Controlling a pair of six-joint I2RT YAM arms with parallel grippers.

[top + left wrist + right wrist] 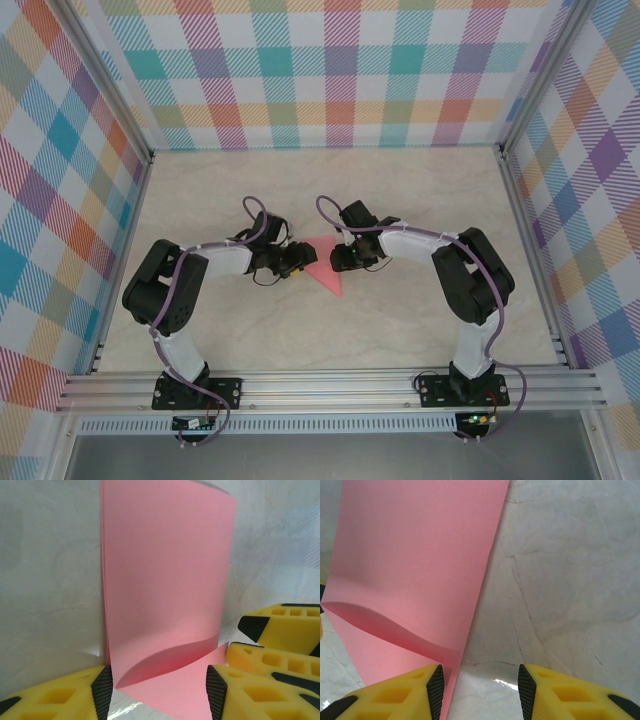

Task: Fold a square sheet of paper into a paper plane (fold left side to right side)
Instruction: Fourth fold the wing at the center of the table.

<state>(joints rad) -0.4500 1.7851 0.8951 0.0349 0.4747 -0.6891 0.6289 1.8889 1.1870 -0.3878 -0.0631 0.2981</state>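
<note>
**Figure. Paper fold in progress, three views.** A pale marbled desk [400, 200] is sitting inside plaid walls [330, 70]. The left arm [215, 265] and right arm [420, 243] are reaching inward and meeting at the desk's centre.

The sheet of paper [325, 272] is lying between the two wrists, partly folded. From above it is showing as a narrow pointed shape. Its long axis is running diagonally from between the arms toward the near right, and its tip is pointing that way.

The left jaws are standing partly open and straddling the sheet's near corner, clamping nothing. One black pad [102, 692] is sitting at the paper's edge. The right jaws are likewise standing partly open, mostly over bare desk. Their left pad [436, 687] is sitting at the paper's edge, and nothing is pinched between them.

A raised flap [165, 580] is curling above the lower layer, and its crease is not yet looking pressed flat.

Likely hazards:
- The flap is at risk of springing back, since nothing is pinning it.
- The thin sheet is liable to slide on the smooth desk under a sideways push, skewing the crease.
- The crowded fingers are risking a collision over the paper.
</note>
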